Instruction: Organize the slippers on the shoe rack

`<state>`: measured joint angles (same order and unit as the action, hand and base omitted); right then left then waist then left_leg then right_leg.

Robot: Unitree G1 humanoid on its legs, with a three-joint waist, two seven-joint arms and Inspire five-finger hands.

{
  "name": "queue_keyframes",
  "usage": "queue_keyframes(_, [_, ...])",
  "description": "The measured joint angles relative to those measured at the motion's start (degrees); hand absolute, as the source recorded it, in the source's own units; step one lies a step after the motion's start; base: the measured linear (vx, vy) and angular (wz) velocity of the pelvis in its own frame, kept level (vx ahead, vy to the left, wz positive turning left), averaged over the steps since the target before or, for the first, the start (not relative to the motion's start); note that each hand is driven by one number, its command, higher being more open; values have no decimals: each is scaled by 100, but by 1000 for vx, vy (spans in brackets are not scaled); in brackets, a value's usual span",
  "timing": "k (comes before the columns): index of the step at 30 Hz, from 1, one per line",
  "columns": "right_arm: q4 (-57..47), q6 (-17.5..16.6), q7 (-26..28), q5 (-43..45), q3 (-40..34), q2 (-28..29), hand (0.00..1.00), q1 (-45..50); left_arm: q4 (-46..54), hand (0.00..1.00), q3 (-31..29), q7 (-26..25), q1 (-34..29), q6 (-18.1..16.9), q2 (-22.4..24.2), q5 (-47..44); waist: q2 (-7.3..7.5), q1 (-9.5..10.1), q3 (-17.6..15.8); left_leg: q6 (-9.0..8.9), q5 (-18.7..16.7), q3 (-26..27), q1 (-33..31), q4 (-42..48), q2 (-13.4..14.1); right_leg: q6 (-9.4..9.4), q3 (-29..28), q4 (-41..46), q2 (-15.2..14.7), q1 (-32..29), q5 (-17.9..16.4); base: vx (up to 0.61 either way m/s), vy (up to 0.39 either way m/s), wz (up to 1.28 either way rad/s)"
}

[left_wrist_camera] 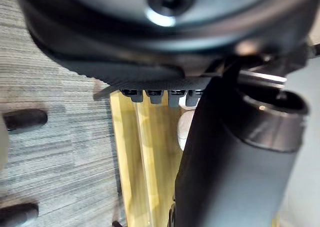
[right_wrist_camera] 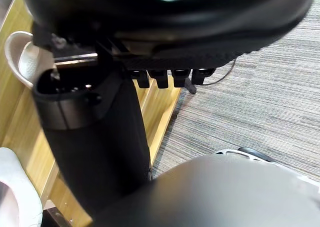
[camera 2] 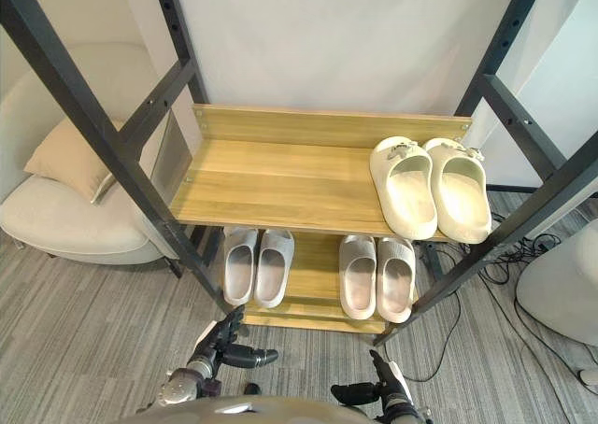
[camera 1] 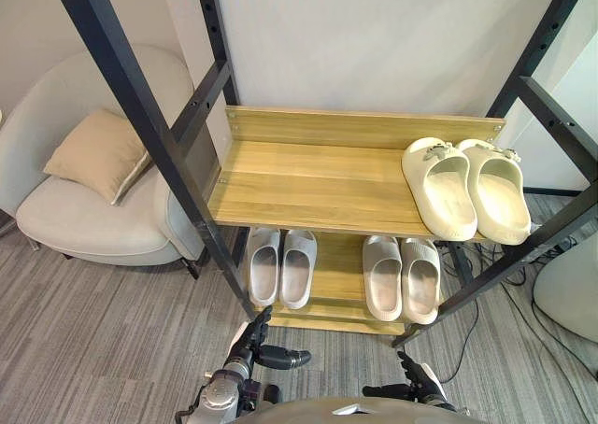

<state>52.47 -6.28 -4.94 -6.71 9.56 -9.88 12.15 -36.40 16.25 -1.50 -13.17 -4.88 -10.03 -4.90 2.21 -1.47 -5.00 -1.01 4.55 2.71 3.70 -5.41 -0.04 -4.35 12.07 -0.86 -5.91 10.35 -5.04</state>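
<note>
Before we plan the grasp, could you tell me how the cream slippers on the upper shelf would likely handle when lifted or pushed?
The cream slippers look thick and moulded, so probably light and fairly stiff. Their soles lie flat on the wooden shelf, so a push should slide them, not roll them.

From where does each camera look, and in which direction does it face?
Left eye view: head, looking down at shoe rack; left hand, right hand low.
Right eye view: beside it, sharing the same scene.
Left wrist view: along its own hand at shelf edge, carpet.
Right wrist view: along its own hand at shelf, grey slipper.
</note>
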Motion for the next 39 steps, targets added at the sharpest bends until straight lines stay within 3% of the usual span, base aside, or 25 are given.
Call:
queue_keyframes(18, [186,75,57,-2,-61,-56,100,-298,-665,100,-865,-241,118,-7,335,112,-139,6,-115,-5,-34,304,89,1,28,2,-333,226,21,-163,-23,-19,5,-8])
queue_keyframes(22, [240,116,13,-7,-66,-59,100,-632,-1065,100,-979,-355,413,-9,300,112,-131,9,-388,32,-40,578,-13,153,71,-73,-627,1374,-47,-858,-339,-50,4,-38])
queue_keyframes(24, [237,117,-27,-7,-66,-51,100,-632,-1225,100,-996,-378,560,-3,288,112,-102,10,-410,106,-179,496,-357,586,88,-75,-616,1714,-122,-1119,-356,-162,-11,23])
queue_keyframes(27, [234,109,-39,4,-117,-47,100,-614,-1272,100,-1105,-453,560,4,291,105,-80,10,-435,165,-250,257,-775,1007,66,-16,-631,3022,-223,-1383,-877,-118,-59,38])
queue_keyframes(28, [234,109,-42,4,-117,-47,100,-612,-1276,100,-1110,-462,557,4,291,105,-80,12,-433,163,-249,239,-792,1023,66,-11,-634,3087,-220,-1378,-892,-516,-469,180])
queue_keyframes(29, [233,98,-73,78,-162,-197,100,-698,-1354,100,-1105,-582,787,15,450,90,-413,255,-482,-180,488,-735,-1844,893,217,369,-753,2247,410,-1328,-1285,-591,-494,187])
queue_keyframes(34, [216,99,-206,317,-270,-206,100,-612,-1370,100,-1109,-679,781,5,488,-22,-457,335,-494,-275,417,-1046,-1739,541,269,504,-417,2096,560,-1316,-1232,-239,-191,65])
queue_keyframes(35, [184,95,-185,358,-280,-333,100,-600,-1358,100,-1089,-686,724,3,586,-21,-652,362,-454,-248,836,-1004,-1880,918,363,543,-430,2167,810,-1346,-1223,-82,-104,65])
queue_keyframes(36, [193,81,-212,430,-256,-324,100,-494,-1281,100,-1023,-687,752,-41,593,-16,-559,302,-369,-408,1191,-1027,-2268,977,187,768,-160,1711,822,-1325,-953,-74,-96,139])
queue_keyframes(37, [276,113,-238,452,-463,-185,100,-482,-1322,100,-990,-688,859,-97,586,-20,-411,163,-377,-183,1115,-578,-2452,1310,78,790,252,1449,628,-1267,-806,-53,-62,175])
queue_keyframes(38, [300,130,-260,463,-589,-67,100,-483,-1306,100,-1003,-664,949,-115,586,5,-350,116,-399,107,809,-245,-2585,1871,21,791,468,1292,527,-1210,-725,35,-47,191])
queue_keyframes(39, [298,135,-282,453,-638,97,100,-487,-1379,100,-1114,-676,1076,-98,644,52,-205,155,-416,361,-184,521,-2529,2895,118,740,757,1140,408,-1111,-587,69,-57,143])
